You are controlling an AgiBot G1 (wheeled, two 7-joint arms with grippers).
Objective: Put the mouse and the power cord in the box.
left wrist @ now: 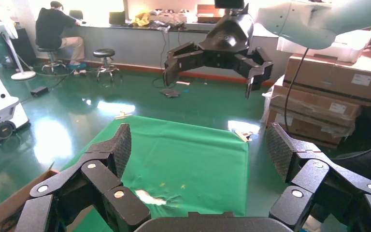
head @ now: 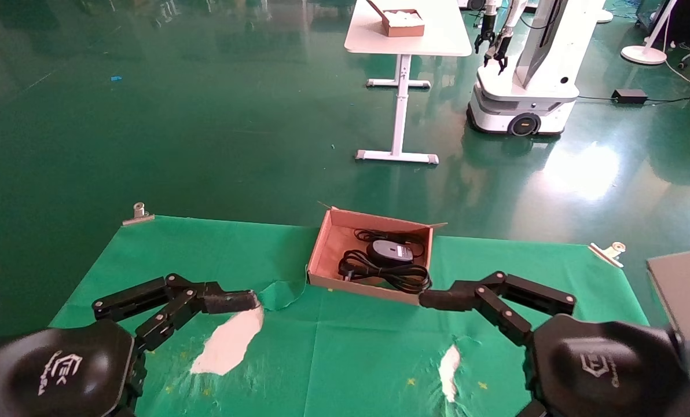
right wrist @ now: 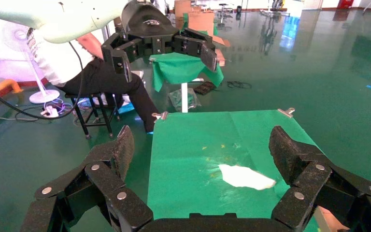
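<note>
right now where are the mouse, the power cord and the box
mouse (head: 390,251), head view, on its grey top patch
power cord (head: 400,277), head view, on the coiled loops
box (head: 330,246), head view, on its left inner wall

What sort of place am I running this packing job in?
Probably a robotics lab or test hall: a glossy green floor, another wheeled robot beside a white table, stacked cardboard cartons, and a person at a bench.

My surroundings: robotics lab. Glossy green floor (head: 206,116), another wheeled robot (head: 524,87) beside white table (head: 408,35), stacked cardboard cartons (left wrist: 328,92), person at workbench (left wrist: 58,26), stools (left wrist: 105,60), green cloth (head: 351,347) clipped over my table.
</note>
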